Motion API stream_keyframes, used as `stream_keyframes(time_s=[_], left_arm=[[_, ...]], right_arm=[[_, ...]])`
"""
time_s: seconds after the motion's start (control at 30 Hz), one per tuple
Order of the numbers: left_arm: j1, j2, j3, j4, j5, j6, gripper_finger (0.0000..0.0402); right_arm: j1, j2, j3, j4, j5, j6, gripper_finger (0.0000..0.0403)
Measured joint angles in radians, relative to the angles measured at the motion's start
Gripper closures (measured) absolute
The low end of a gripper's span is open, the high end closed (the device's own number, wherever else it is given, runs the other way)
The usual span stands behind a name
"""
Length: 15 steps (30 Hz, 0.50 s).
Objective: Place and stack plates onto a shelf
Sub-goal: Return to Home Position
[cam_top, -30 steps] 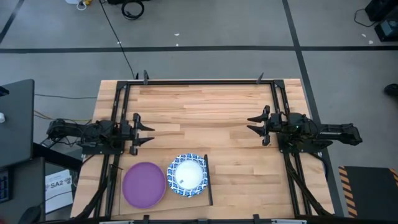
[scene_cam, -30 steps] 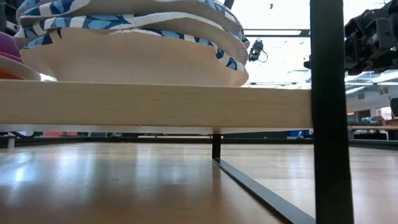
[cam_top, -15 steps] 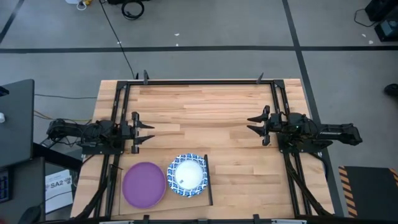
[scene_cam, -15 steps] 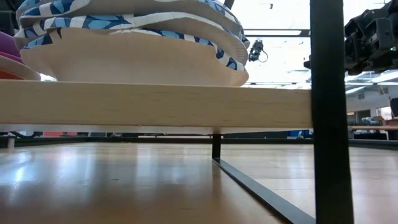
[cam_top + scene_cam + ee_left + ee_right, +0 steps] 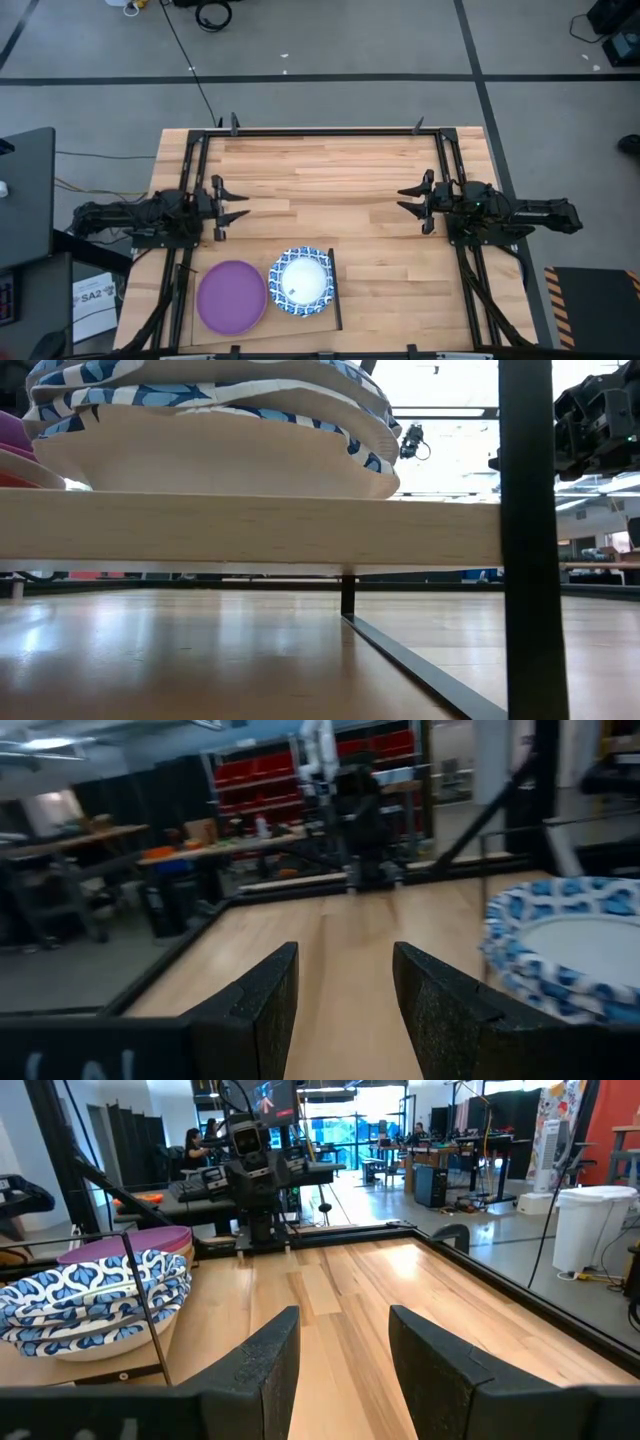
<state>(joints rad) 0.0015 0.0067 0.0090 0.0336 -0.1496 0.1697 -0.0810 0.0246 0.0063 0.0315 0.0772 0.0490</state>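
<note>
Fingers (image 5: 255, 1015) of the left gripper (image 5: 240, 206) are spread apart and hold nothing, at the left side of the tabletop (image 5: 330, 170). The right gripper (image 5: 404, 200) is likewise spread and empty at the right side, and the two face each other. The shelf (image 5: 250, 530) stands at the tabletop's edge along the bottom of the high view, nearer the left gripper and apart from both. On it lie a purple plate (image 5: 231, 296) and, just beside it, stacked blue-rimmed plates (image 5: 302, 281).

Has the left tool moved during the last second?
Yes, slightly: in the high view the left tool has drifted away from the purple plate, toward the far edge of the table.
</note>
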Motion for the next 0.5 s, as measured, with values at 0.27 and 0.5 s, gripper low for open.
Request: stream_keyframes(time_s=[0.27,0.5], left_arm=[[0.014,0.0,-0.001,-0.008,0.062,-0.002,0.023],[0.014,0.0,-0.002,0.04,0.064,-0.002,0.023]], right_arm=[[0.0,0.0,0.0,0.0,0.0,0.0,0.0242],[0.0,0.0,0.0,0.0,0.0,0.0,0.0242]])
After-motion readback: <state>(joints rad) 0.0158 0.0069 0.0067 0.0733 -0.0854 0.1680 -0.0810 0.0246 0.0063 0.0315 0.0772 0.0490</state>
